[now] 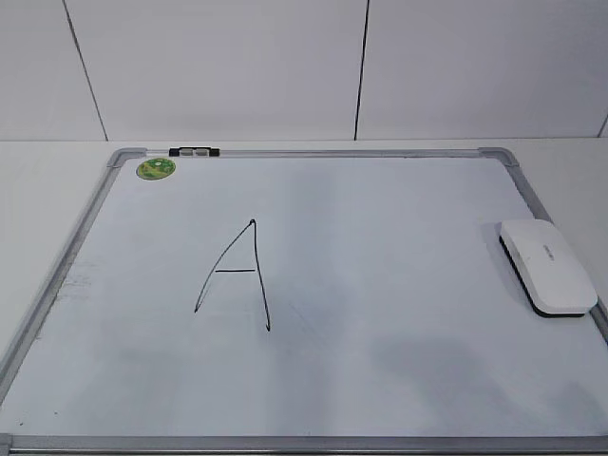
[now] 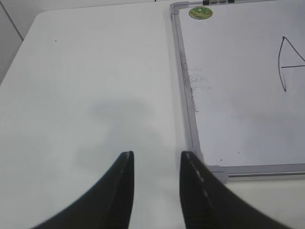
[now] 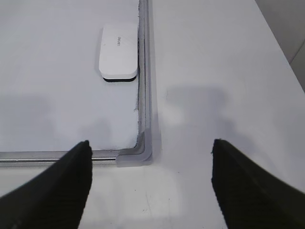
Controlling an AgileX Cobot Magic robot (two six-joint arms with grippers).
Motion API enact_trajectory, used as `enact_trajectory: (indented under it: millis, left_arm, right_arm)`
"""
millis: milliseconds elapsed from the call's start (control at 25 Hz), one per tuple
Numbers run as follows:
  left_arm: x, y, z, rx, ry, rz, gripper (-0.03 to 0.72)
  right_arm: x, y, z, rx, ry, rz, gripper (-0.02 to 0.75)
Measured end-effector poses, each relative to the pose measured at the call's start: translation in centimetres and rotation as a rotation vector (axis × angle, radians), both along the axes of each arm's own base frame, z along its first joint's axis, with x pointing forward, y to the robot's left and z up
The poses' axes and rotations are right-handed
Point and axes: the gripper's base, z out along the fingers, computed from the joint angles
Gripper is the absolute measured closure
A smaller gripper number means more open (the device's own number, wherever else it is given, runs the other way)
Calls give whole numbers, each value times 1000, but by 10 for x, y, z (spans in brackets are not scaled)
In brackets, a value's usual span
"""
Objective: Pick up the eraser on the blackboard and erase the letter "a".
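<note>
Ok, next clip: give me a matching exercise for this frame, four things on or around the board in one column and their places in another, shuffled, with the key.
Things:
1. eraser
2. green sticker
3. capital "A"
4. left end effector

Places:
A. near the middle of the blackboard, left of centre
B. over bare table, outside the board's left frame
C. against the board's right frame
D. far left corner of the board

Pairs: 1-C, 2-D, 3-A, 4-B
</note>
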Motion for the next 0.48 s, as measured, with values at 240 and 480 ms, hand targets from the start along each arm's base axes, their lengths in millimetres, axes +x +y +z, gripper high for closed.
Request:
enact_trajectory:
  millis: [240, 480]
  left_arm:
    - [0, 0, 0, 0, 0, 2, 443]
    - [0, 0, 0, 0, 0, 2, 443]
  right_arm:
    - [0, 0, 0, 0, 0, -2, 144]
    - [0, 0, 0, 0, 0, -2, 144]
